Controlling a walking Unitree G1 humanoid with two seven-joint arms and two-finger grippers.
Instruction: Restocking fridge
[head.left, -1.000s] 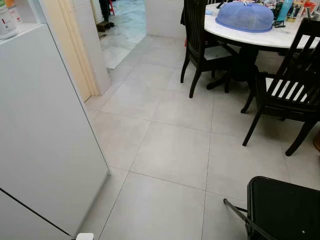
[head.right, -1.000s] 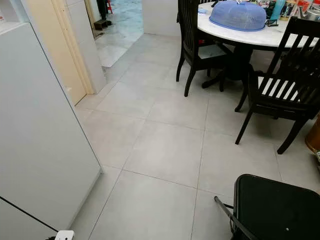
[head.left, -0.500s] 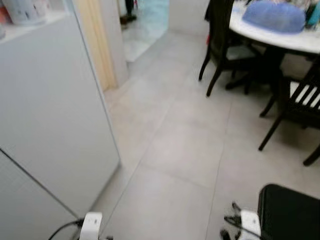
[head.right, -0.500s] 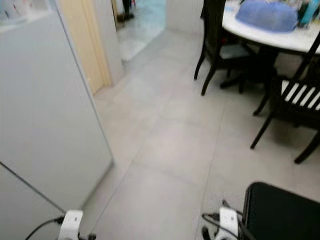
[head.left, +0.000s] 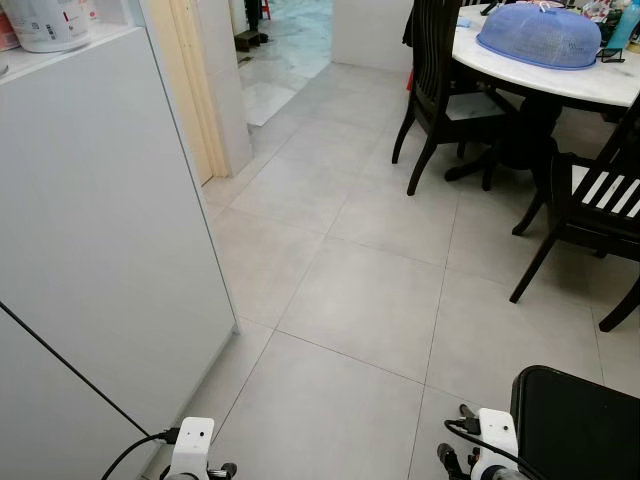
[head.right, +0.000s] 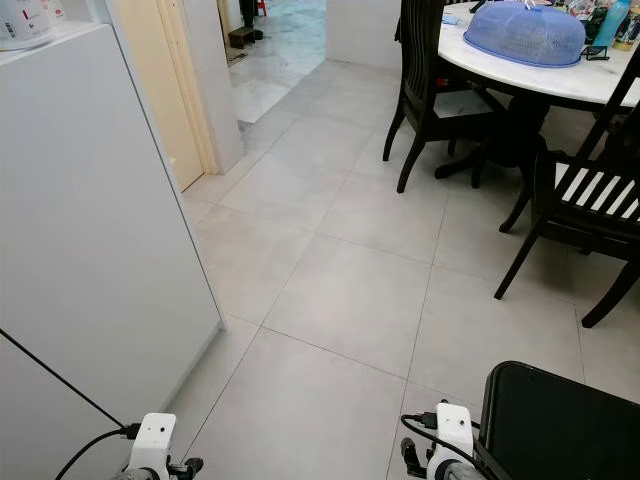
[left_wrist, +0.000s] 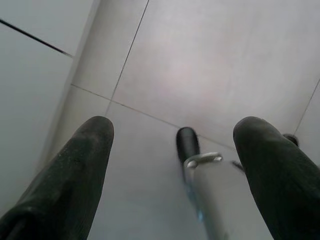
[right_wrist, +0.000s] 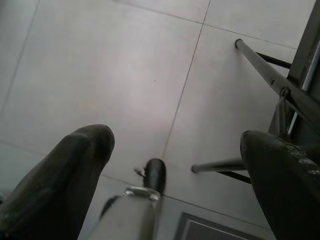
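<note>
A tall white cabinet (head.left: 100, 250) stands shut on my left, with a dark seam across its front low down. A white tub (head.left: 45, 22) sits on top of it. Both arms hang low, and their white wrists show at the bottom edge, the left wrist (head.left: 190, 450) and the right wrist (head.left: 490, 445). My left gripper (left_wrist: 175, 127) is open over bare floor tiles beside the cabinet's base, holding nothing. My right gripper (right_wrist: 177, 140) is open too, above the tiles next to the metal legs of a folding chair (right_wrist: 280, 85).
A black folding chair (head.left: 575, 425) stands close at my lower right. Further right, dark wooden chairs (head.left: 440, 90) surround a round white table (head.left: 600, 85) bearing a blue mesh food cover (head.left: 543, 35). A doorway (head.left: 285, 40) opens ahead on the left. Grey tiled floor (head.left: 360, 300) stretches ahead.
The camera has shifted, so the cabinet and table sit further right in the picture. Both wrists have come into view at the bottom edge. The blur of half a second ago has cleared.
</note>
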